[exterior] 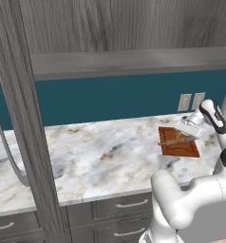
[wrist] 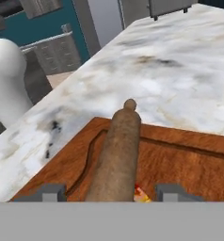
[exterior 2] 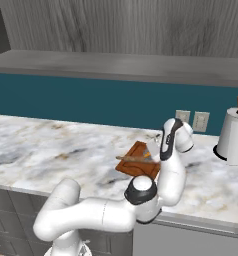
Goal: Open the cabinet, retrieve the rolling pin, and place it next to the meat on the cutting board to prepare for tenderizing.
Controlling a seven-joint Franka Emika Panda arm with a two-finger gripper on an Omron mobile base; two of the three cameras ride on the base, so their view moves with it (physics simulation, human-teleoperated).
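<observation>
Meat (wrist: 141,194) mostly hidden under rolling pin (wrist: 117,155) — pincer (wrist: 109,192) fingertips wide, astride it.

My table (exterior: 100,152) is white marble with grey and tan veining. The cutting board (exterior: 181,147) lies flat on it near the wall. A paper towel roll (exterior 2: 233,137) stands upright on the table, well apart from the board.

We see even, soft rendered light with no glare. The marble worktop (exterior: 100,156) is bright, while the cabinet (exterior: 134,23) above looks dimmer. A faint shadow lies beside the cutting board (exterior 2: 133,167). The rolling pin (wrist: 116,155) appears slightly soft up close.
</observation>
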